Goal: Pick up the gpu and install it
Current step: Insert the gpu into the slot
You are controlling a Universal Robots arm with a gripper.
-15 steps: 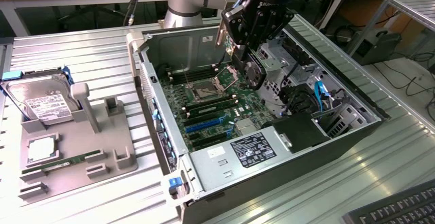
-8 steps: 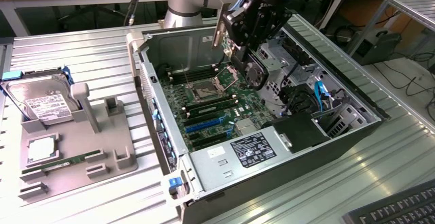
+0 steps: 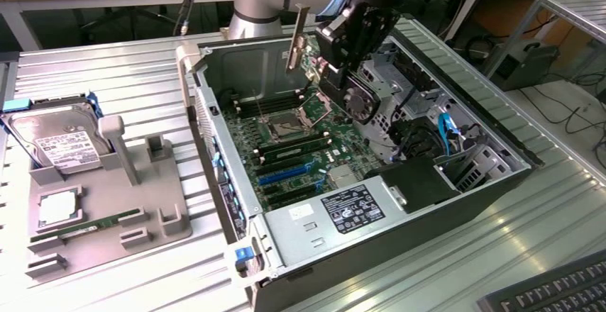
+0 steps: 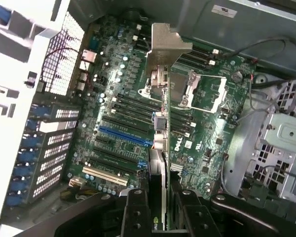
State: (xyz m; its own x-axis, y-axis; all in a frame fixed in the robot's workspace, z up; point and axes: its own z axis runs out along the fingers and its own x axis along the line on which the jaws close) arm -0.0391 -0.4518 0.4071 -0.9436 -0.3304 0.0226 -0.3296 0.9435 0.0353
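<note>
Support surface: a ribbed silver metal table (image 3: 530, 205), its panels running across the whole work area. Resting directly on it: an open computer case (image 3: 360, 259), laid on its side near the middle; a grey moulded fixture (image 3: 104, 205) towards the exterior view's left, apart from the case (it carries a hard drive (image 3: 57, 145) and a green memory stick (image 3: 90, 225)); a dark keyboard (image 3: 558, 291) at the near right corner, partly cut off

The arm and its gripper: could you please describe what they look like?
The arm is built of round silver-grey segments, with a small blue spot on the dark part above the gripper. The gripper is black and boxy. In the wrist view its two fingers are flat black bars with small round screw holes.
</note>
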